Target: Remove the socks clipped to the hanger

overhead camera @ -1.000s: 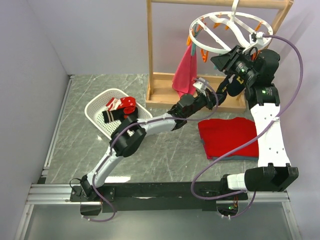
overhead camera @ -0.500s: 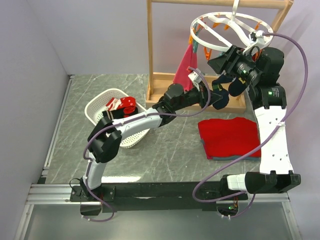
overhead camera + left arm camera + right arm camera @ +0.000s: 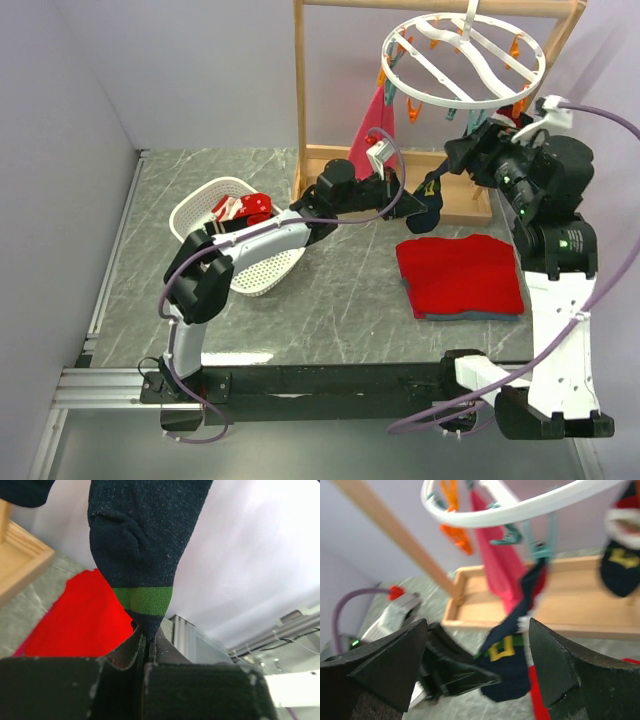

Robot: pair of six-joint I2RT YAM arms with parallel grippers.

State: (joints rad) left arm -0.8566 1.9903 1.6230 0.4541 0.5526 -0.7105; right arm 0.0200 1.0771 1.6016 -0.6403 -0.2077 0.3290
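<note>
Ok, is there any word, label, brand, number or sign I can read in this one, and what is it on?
No readable text in any view.
The navy sock pinched in the left gripper shows a green band and a yellow buckle shape, which is pattern, not lettering.
The hanger, the basket and both arms carry no legible marks.

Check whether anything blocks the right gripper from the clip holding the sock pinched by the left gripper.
Nothing visible does. From the right wrist, the teal clip and the navy sock under it show unobstructed ahead of the open right gripper. The left gripper clamps only the sock's lower end, below the clip.
</note>
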